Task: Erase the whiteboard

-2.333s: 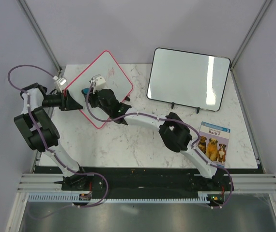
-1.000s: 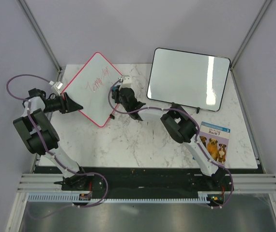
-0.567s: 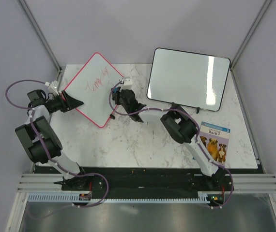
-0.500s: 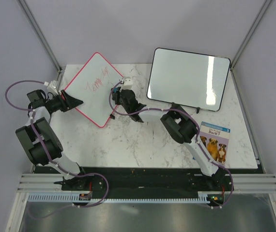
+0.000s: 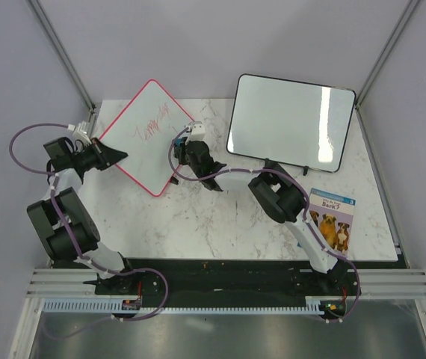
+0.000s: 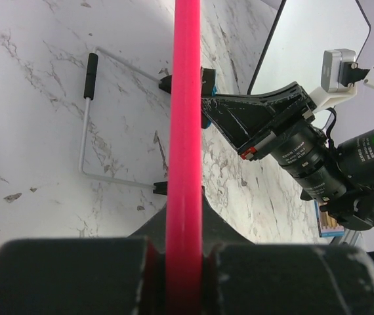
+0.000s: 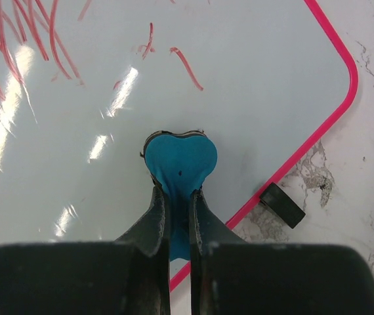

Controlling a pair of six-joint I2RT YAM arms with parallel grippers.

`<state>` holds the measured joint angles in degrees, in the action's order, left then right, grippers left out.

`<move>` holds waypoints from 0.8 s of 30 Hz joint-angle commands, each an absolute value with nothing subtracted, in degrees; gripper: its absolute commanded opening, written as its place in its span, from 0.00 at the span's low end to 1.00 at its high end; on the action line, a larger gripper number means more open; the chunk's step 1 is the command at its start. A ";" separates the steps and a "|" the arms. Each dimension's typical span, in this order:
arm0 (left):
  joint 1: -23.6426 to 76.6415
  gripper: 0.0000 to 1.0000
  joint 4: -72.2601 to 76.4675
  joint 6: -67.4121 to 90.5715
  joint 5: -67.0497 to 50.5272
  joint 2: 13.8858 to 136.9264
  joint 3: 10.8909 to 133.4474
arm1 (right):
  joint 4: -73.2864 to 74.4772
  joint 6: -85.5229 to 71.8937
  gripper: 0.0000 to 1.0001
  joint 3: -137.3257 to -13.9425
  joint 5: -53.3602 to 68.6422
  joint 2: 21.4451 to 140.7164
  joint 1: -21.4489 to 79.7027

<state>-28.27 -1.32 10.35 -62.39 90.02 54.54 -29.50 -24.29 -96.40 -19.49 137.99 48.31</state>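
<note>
The whiteboard [image 5: 149, 134], square with a red-pink frame and red handwriting [image 5: 153, 120], stands tilted at the table's back left. My left gripper [image 5: 112, 155] is shut on its left frame edge, seen as a pink bar [image 6: 186, 131] between the jaws in the left wrist view. My right gripper [image 5: 185, 153] is shut on a blue heart-shaped eraser [image 7: 180, 163] pressed on the board [image 7: 174, 79] near its right corner, below red strokes [image 7: 187, 65]. A black clip [image 7: 282, 205] sits by the frame.
A larger black-framed whiteboard [image 5: 291, 123] stands at the back right on a wire stand. A dog book [image 5: 331, 219] lies at the right edge. A wire stand [image 6: 95, 125] lies on the marble behind the pink frame.
My right gripper with the eraser moved off the board's middle to its right corner. The board turned, showing the red writing. My left arm shifted slightly back-left.
</note>
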 commanded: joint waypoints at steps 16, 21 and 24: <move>-26.99 0.02 -24.33 -17.57 -68.82 97.38 65.48 | -21.46 -19.87 0.00 -112.72 -19.69 140.79 49.22; -26.37 0.02 -29.26 -23.19 -67.24 96.59 65.74 | -15.13 -18.20 0.00 -128.38 -19.60 150.01 49.22; -25.84 0.02 -31.19 -25.13 -66.45 96.24 65.92 | -15.11 -17.49 0.00 -132.01 -18.02 151.26 49.83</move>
